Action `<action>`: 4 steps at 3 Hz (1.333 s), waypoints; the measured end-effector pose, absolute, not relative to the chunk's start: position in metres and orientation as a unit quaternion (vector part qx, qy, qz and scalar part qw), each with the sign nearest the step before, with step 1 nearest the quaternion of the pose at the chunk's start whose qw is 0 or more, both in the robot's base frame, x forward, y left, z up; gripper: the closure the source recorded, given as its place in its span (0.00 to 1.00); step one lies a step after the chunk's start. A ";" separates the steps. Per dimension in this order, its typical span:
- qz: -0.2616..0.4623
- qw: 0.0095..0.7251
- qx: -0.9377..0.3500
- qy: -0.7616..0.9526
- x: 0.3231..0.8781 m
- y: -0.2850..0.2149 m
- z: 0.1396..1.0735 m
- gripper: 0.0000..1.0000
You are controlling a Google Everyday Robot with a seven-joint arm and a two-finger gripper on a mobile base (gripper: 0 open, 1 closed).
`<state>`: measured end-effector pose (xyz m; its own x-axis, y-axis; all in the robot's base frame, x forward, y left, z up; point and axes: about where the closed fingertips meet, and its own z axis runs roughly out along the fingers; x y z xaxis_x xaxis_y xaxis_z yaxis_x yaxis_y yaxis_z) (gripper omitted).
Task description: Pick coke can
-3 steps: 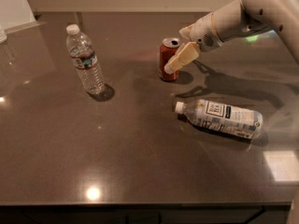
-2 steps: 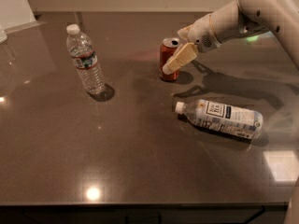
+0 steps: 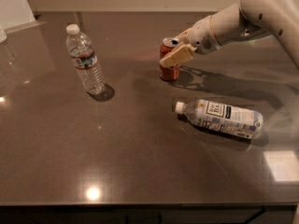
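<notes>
The coke can (image 3: 168,72), red with a silver top, stands upright on the dark table (image 3: 140,143) at the back centre. My gripper (image 3: 172,49) reaches in from the right on a white arm and sits at the can. One cream finger (image 3: 176,56) crosses the can's front and the other lies behind its top, so the can stands between the open jaws. The can rests on the table.
A clear water bottle (image 3: 86,61) with a white cap stands upright to the left. Another clear bottle (image 3: 220,117) lies on its side in front of the can, to the right. The table's front edge runs along the bottom.
My gripper has slid a little to the left, further around the can. The can and both bottles have not moved.
</notes>
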<state>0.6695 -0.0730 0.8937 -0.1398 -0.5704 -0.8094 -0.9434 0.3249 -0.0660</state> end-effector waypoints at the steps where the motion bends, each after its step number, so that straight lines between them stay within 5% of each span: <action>1: 0.234 0.390 -0.533 0.714 0.659 -0.074 0.904 0.73; 2: 0.211 0.378 -0.541 0.721 0.651 -0.081 0.920 0.96; 4: 0.122 0.284 -0.580 0.754 0.635 -0.111 0.944 1.00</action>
<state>0.6345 -0.1113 0.9435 -0.1661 -0.8053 -0.5691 -0.9435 0.2975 -0.1456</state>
